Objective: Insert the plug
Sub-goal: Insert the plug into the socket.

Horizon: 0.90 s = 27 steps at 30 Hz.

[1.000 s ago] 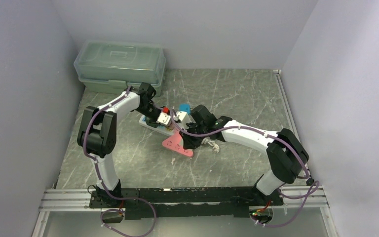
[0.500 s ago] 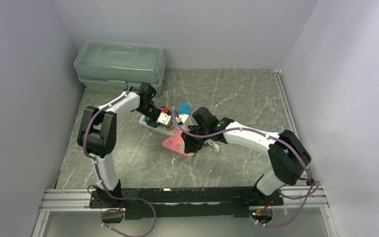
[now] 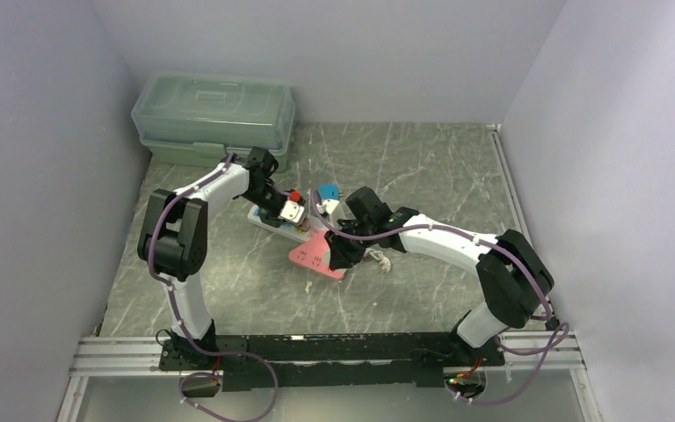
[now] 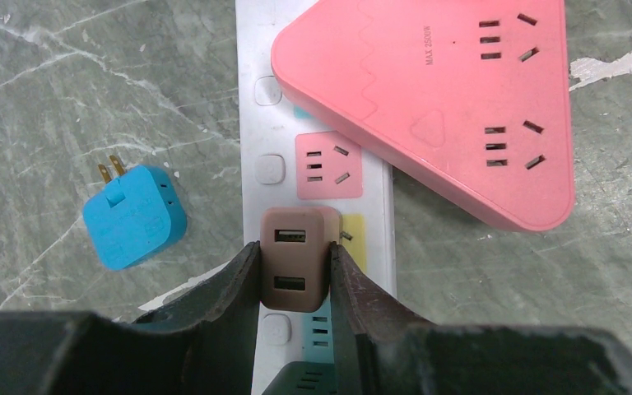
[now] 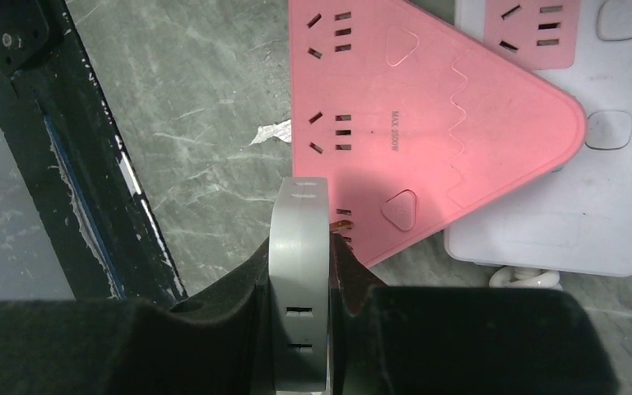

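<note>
Right gripper point(image 5: 301, 267) clamped on grey plug point(image 5: 299, 222), flat faces pinched. Prongs at near socket of pink block point(image 5: 428, 123), triangular; contact unclear. Left gripper point(image 4: 294, 251) clamped on brown charger point(image 4: 295, 271) over white strip point(image 4: 251, 49). Plugs judged light, rigid, smooth plastic; grip flat sides. Counter point(image 4: 66, 99) marbled.

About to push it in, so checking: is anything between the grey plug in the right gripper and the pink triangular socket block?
Nothing visible. The grey plug, clamped in the right gripper, has its copper prongs right at the nearest outlet of the pink triangular socket block, with no object between.
</note>
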### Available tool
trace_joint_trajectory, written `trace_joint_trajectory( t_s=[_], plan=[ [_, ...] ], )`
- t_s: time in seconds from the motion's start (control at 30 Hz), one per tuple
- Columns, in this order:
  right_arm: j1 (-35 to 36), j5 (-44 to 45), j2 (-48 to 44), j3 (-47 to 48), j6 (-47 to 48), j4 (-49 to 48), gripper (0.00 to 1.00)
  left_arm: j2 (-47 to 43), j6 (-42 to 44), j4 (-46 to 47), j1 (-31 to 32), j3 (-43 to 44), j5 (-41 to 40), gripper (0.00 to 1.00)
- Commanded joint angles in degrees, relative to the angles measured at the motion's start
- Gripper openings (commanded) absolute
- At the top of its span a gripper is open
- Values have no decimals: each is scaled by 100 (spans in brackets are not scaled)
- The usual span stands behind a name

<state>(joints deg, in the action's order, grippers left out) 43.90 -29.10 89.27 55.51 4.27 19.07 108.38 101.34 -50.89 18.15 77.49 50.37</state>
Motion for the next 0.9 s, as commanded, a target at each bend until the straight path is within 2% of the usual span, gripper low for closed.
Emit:
trace_joint_trajectory(
  t_s=[0.0,0.87],
  plan=[
    [-31,-168,85,206,-5,-158,0,201,393,-495,127,-164,-218,11],
    [-31,-51,269,229,-42,-328,0,209,474,-570,127,-215,-304,9]
  ],
)
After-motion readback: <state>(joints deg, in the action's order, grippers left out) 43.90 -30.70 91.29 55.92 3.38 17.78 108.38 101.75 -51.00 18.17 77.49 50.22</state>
